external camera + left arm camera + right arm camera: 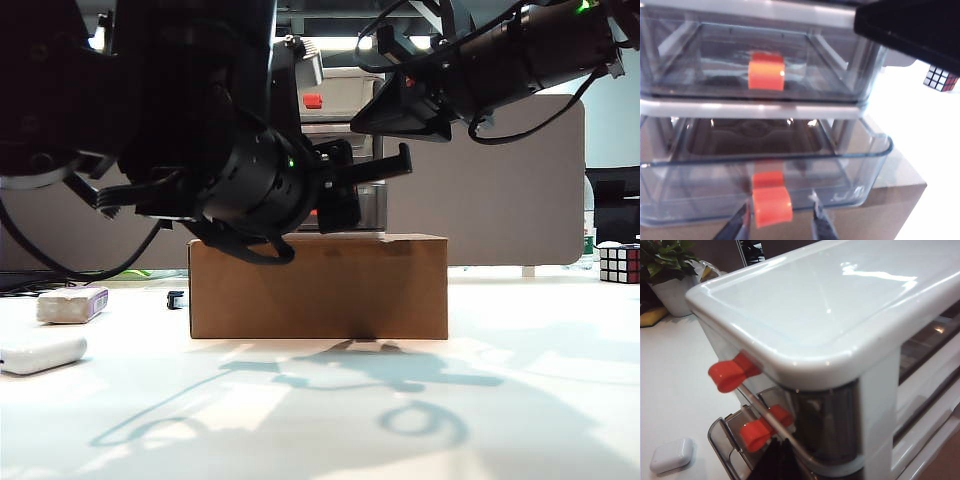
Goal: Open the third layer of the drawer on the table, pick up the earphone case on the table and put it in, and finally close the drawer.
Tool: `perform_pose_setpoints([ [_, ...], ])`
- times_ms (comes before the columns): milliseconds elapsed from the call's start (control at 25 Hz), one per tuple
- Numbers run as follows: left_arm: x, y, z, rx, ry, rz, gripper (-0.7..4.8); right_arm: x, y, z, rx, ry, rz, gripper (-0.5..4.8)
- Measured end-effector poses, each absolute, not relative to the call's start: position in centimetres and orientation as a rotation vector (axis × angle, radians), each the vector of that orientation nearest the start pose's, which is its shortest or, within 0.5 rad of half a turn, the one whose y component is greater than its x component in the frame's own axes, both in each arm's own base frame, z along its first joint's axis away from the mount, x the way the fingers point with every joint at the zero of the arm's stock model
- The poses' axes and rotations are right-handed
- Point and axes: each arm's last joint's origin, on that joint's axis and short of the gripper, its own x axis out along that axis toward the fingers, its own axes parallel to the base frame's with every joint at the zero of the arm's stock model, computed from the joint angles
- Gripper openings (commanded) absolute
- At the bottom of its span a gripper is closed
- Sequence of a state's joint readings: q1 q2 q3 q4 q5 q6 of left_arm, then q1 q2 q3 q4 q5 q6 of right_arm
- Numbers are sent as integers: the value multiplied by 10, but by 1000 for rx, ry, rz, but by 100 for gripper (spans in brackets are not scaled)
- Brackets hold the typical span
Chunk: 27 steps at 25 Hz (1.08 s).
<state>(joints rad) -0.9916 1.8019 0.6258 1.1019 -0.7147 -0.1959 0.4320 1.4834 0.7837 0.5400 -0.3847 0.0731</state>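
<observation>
Nearest the exterior camera: earphone case (pixel 42 353), white, on the tabletop (pixel 330 420) at the left edge, partly cut off; also seen in the right wrist view (pixel 672 455).
Left pincer (pixel 781 220): at the front of the third layer (pixel 765 185); fingers (pixel 820 220) spread either side of its red handle (pixel 771 202), not clearly touching it; only the tips show.
Third layer: pulled out a little past the tier above.
Drawer (pixel 840 340): stands on a brown cardboard box (pixel 318 287); in the exterior view the dark arms hide most of it, one red handle (pixel 312 101) showing.
Right pincer (pixel 395 112): up beside the drawer's top; it is pressed together.
Other things: greyish block with a purple edge (pixel 72 304) left of the box; colour-cube puzzle (pixel 619 263) at the right edge, cut off.
Writing: none legible.
</observation>
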Motion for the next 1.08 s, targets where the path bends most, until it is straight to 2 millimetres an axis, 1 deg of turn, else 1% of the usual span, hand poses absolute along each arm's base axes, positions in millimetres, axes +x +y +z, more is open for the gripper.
perform_pose_setpoints([
  [280, 191, -257, 151, -137, 77, -269, 148, 283, 142, 238, 65, 206, 808, -6],
  [561, 200, -258, 155, -143, 71, -252, 147, 282, 142, 237, 64, 218, 807, -6],
  [601, 201, -258, 156, -144, 70, -250, 141, 282, 142, 237, 64, 218, 807, -6],
  [641, 201, -258, 156, -143, 71, -250, 99, 282, 142, 237, 64, 219, 807, -6],
  [681, 202, -258, 155, -140, 74, -248, 74, 282, 142, 237, 64, 219, 807, -6],
  [761, 202, -258, 155, -135, 78, -247, 43, 282, 142, 237, 64, 218, 807, -6],
  [841, 202, -257, 154, -131, 82, -246, -7, 282, 142, 237, 64, 219, 807, -6],
  [1082, 200, -259, 154, -124, 87, -245, -6, 282, 142, 237, 64, 219, 807, -6],
])
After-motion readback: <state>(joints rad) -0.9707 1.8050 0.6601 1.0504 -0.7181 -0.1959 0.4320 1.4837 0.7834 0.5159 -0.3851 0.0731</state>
